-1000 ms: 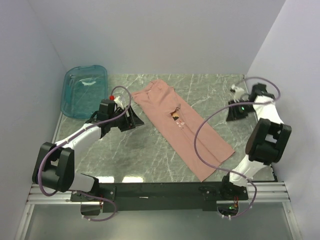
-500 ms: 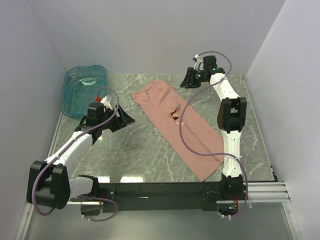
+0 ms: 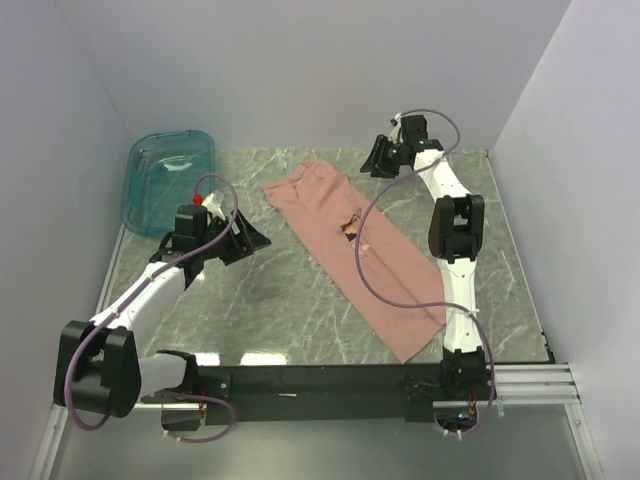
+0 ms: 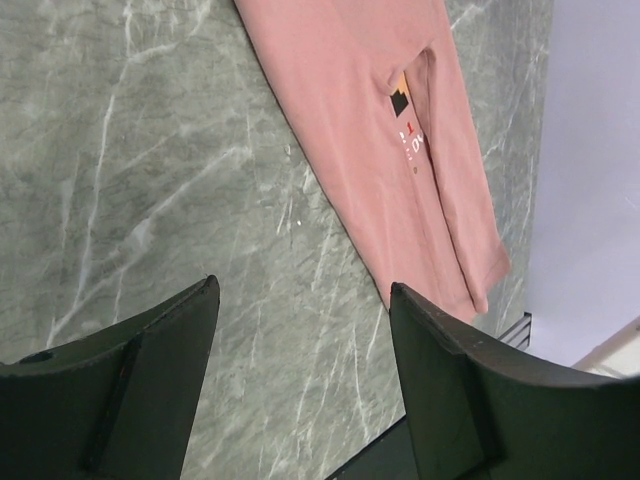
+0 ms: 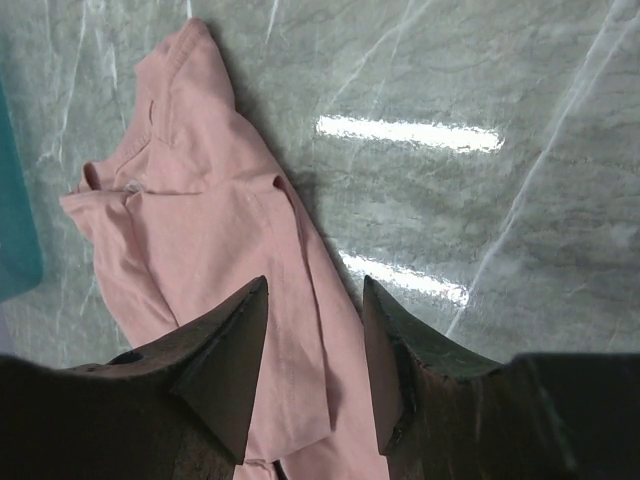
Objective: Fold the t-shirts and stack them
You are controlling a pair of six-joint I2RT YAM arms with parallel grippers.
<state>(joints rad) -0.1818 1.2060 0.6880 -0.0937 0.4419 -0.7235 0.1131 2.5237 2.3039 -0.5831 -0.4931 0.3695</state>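
The left fingers [image 4: 165, 355] and right fingers [image 5: 225, 360] are spread and empty, while the pink t-shirt [image 3: 350, 250] lies as a long strip across the tabletop [image 3: 280, 300], so the right ones should probably pinch all layers at its far end.

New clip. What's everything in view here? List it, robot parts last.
t-shirt: one, dusty pink, lying as a long diagonal strip across the table's middle.
bin: one, translucent teal, far left corner.
table: one, grey-green marble, under everything.
left gripper: one, black, fingers open, above bare table left of the t-shirt.
right gripper: one, black, fingers open, by the t-shirt's far end.
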